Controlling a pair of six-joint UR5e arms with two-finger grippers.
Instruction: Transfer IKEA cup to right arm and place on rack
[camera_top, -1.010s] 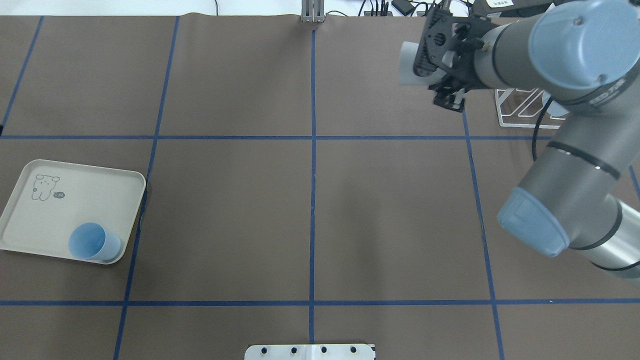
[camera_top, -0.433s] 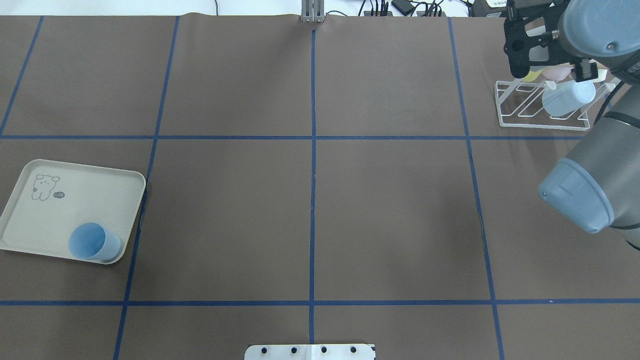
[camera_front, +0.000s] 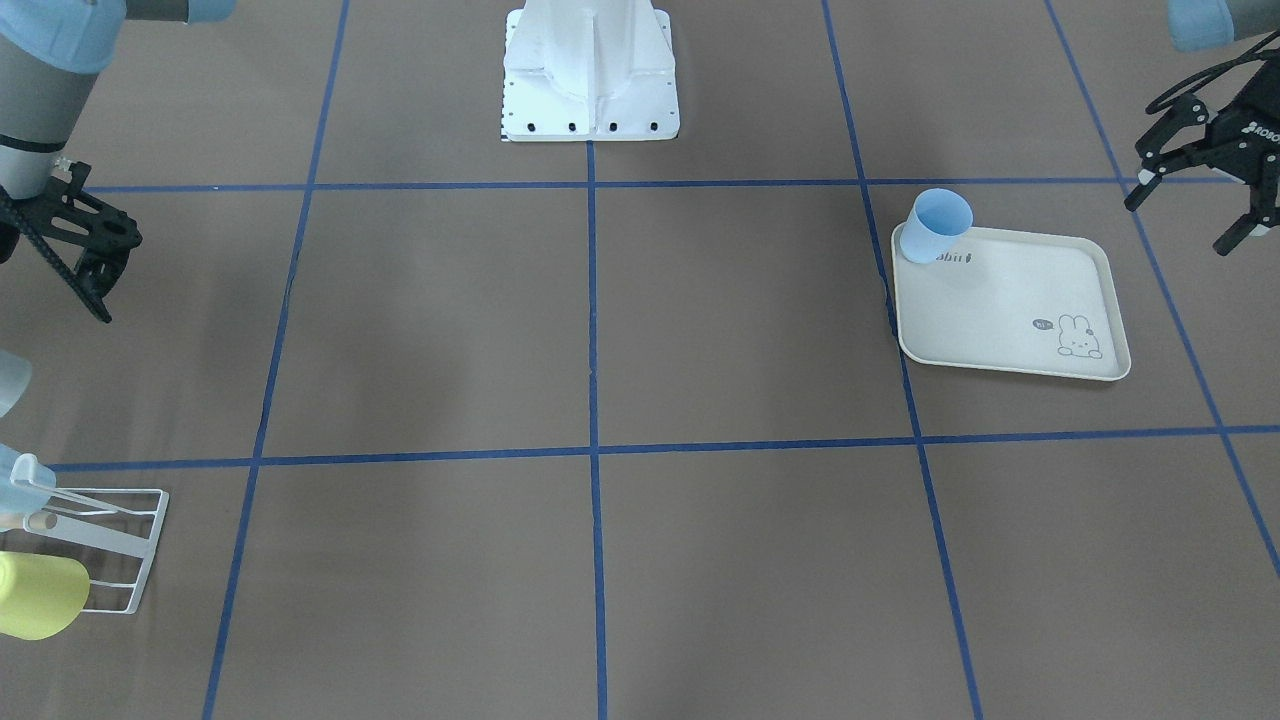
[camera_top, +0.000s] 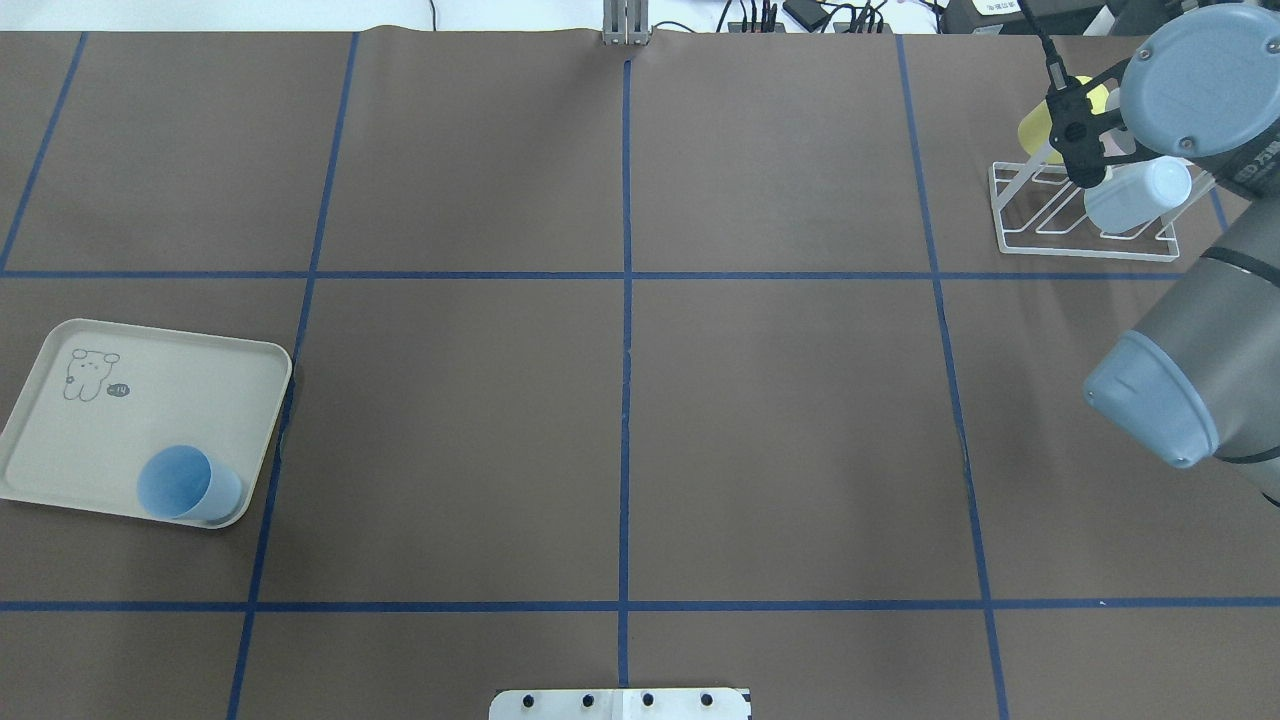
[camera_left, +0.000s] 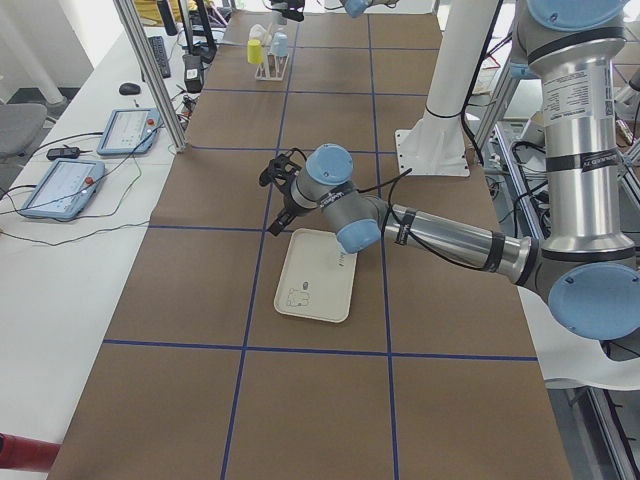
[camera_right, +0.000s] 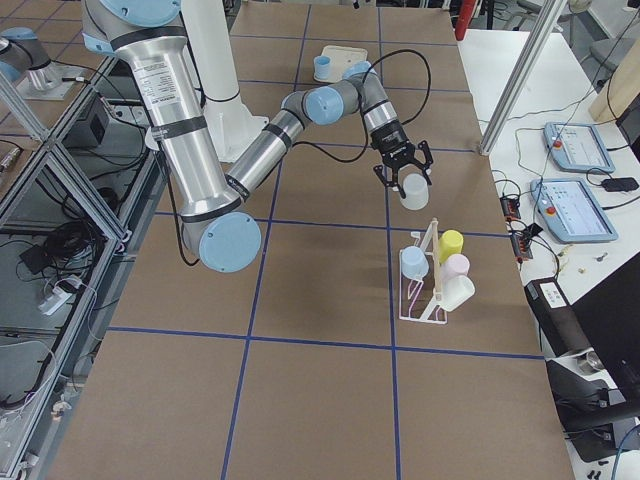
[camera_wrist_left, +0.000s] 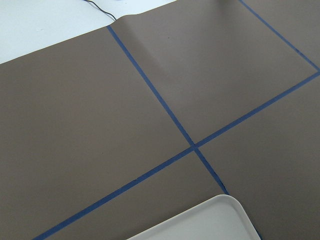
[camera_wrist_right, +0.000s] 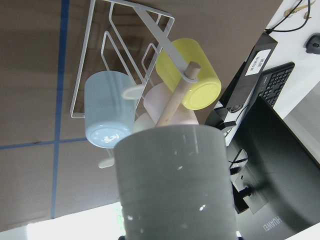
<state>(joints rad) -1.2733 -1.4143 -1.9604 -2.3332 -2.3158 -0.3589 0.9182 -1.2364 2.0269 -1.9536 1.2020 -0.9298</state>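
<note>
Right gripper (camera_right: 406, 178) is clamped around the pale grey IKEA cup (camera_wrist_right: 172, 185), holding it up off the table near the rack (camera_right: 428, 290) but apart from it, so not on the rack yet. Just past the cup there's the wooden dowel (camera_wrist_right: 176, 100) with a yellow cup (camera_wrist_right: 192, 70), a light blue cup (camera_wrist_right: 106, 112) and a pinkish one hung around it. Way over at the far end, the left gripper (camera_front: 1178, 225) hangs with its fingers spread and nothing in it, beside the cream tray (camera_front: 1000, 300) with a blue cup (camera_front: 936, 226) in its corner.

The black monitor (camera_wrist_right: 280, 165) reads HUAWEI; the left tool (camera_front: 1182, 220) reads ROBO.
</note>
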